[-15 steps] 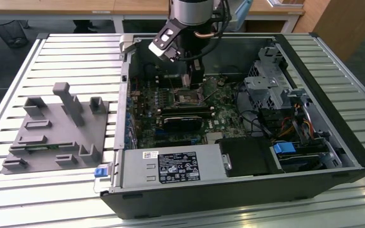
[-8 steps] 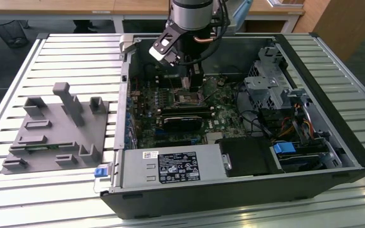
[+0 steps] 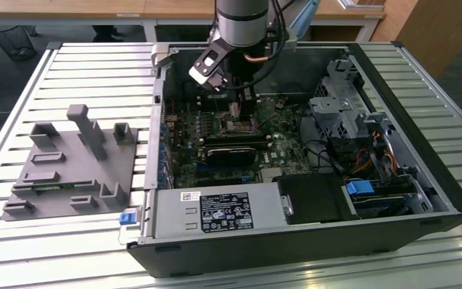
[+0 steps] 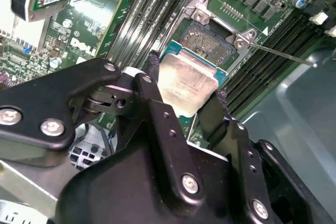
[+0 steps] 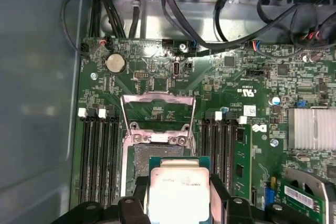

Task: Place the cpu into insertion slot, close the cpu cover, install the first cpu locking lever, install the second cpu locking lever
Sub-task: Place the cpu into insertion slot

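We saw the cpu (image 4: 185,80), a flat square chip with a dull silver top and green edges. It was clamped on two opposite sides by the tool (image 4: 187,83) at the edge of the insertion slot (image 5: 140,157), not seated in it. The slot lay bare, its dark grey centre uncovered. The cpu cover (image 5: 157,96), a thin silver frame, stood tipped up on its hinge. One locking lever (image 4: 283,54), a thin rod, stuck out unlatched.

The gripper (image 5: 178,196) clamps the cpu (image 5: 179,187) between its fingers, partly over the slot (image 5: 152,153). The cover (image 5: 157,96) stands open on the slot's side away from the gripper.
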Controlling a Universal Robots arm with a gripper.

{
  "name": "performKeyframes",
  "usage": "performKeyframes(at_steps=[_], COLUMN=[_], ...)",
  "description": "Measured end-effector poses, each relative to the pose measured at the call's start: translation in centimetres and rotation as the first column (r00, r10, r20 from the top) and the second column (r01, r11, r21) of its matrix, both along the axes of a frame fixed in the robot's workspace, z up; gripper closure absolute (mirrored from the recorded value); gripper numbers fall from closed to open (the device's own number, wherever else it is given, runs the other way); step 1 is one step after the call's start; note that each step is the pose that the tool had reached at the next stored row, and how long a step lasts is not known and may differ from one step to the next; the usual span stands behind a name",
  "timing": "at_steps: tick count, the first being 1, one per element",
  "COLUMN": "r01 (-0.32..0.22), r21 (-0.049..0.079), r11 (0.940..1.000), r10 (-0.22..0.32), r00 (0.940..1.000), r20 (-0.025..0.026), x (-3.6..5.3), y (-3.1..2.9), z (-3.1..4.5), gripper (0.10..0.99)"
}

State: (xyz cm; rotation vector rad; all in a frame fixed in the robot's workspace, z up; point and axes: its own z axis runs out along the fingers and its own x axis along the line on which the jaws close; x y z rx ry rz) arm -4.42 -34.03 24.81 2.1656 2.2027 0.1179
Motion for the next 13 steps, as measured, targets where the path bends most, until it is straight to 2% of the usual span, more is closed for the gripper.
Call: performKeyframes(at_steps=[4, 8, 13], r01=[0.0, 0.0, 0.002], r21=[-0.006, -0.025, -0.026], r11=[1.0, 0.9997, 0.9997], r10=[0.0, 0.0, -0.002], r00=[1.0, 1.0, 1.0], r20=[-0.0001, 0.0, -0.0001], x=[-0.05, -0.06, -0.08], y=[0.15, 0.24, 0.37], z=[-0.71, -1.32, -2.14], gripper=[0.545, 0.545, 0.545])
